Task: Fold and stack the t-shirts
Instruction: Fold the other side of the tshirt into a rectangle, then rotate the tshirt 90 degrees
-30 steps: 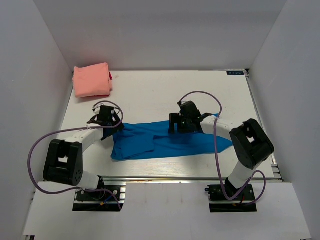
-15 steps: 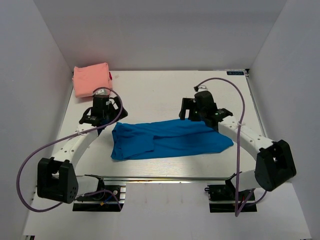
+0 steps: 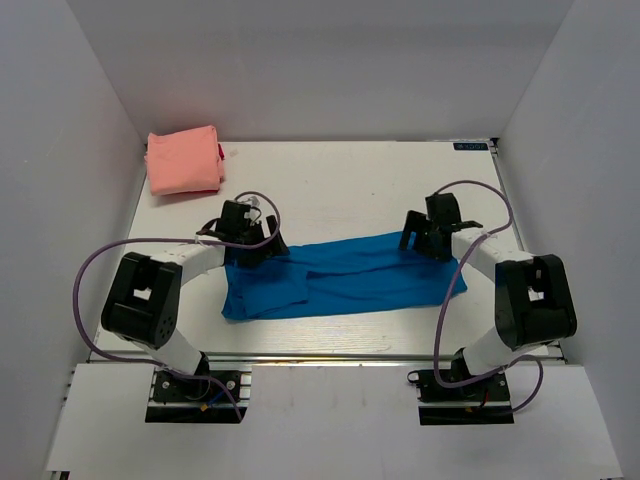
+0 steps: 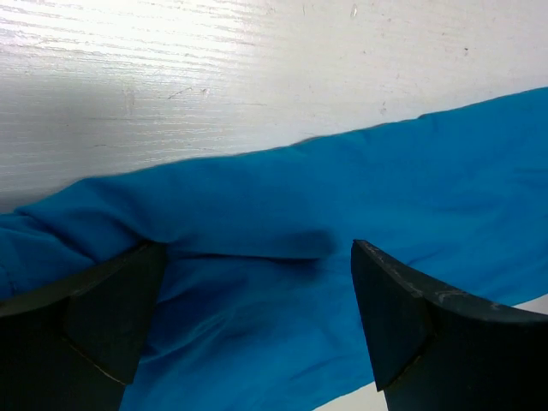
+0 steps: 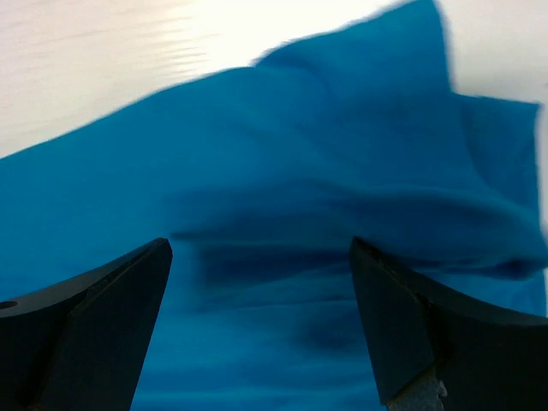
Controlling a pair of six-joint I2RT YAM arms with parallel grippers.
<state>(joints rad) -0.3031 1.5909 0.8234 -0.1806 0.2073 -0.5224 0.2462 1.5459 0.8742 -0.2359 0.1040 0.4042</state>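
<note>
One of the two t-shirts looked finished: the salmon-pink t-shirt (image 3: 184, 160) sat as a compact folded bundle in the far left corner of the table (image 3: 330, 190), well apart from both arms. Half the work, by my judgement, remained. The blue t-shirt (image 3: 340, 278) lay flat in the middle of the table towards the near edge, apparently folded only into a long narrow band; it had yet to be folded across its length and stacked with the pink one.

Its long axis ran left to right, slightly tilted so that the right end lay a little farther than the left. Which end held the collar I could not tell; the right wrist view showed a loose flap at the right end, possibly a sleeve.

The left gripper (image 3: 250, 238) hung over the band's far left corner, and the right gripper (image 3: 422, 238) over its far right corner. In each wrist view the fingers (image 4: 94, 325) stood wide apart with blue cloth beneath the gap, gripping nothing; the right fingers (image 5: 411, 334) were likewise spread
</note>
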